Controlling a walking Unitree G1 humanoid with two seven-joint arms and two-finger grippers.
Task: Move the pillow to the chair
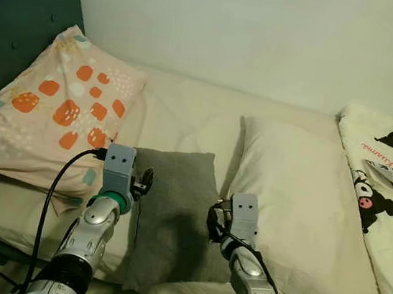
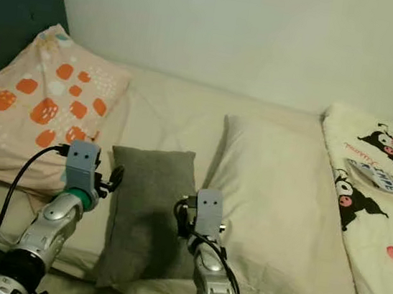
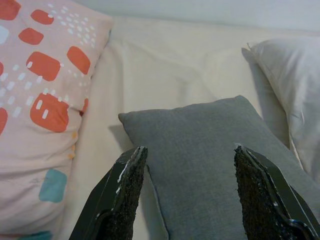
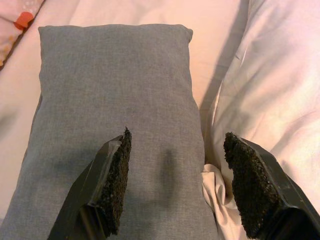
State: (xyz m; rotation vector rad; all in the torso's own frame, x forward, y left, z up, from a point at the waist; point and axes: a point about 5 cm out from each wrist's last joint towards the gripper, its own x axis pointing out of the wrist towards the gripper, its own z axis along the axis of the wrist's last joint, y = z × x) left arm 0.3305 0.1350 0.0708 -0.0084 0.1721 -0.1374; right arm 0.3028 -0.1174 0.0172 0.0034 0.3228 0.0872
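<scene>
The grey pillow lay near the front edge of the bed, between the orange-patterned pillow and the cream pillow. The left gripper hung over its left edge, fingers spread apart. The right gripper, fingers likewise parted, straddled its right edge.

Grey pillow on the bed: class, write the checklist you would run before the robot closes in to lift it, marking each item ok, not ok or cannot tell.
1. Grey pillow lies flat on the bed, nothing on top: ok.
2. Left gripper open, straddling the pillow's left edge: ok.
3. Right gripper open, straddling its right edge: ok.
4. Cream pillow clear of the right gripper: not ok, its fabric lies between the fingers.
5. Patterned pillow apart from the grey one: ok.
6. Chair located: cannot tell.
</scene>
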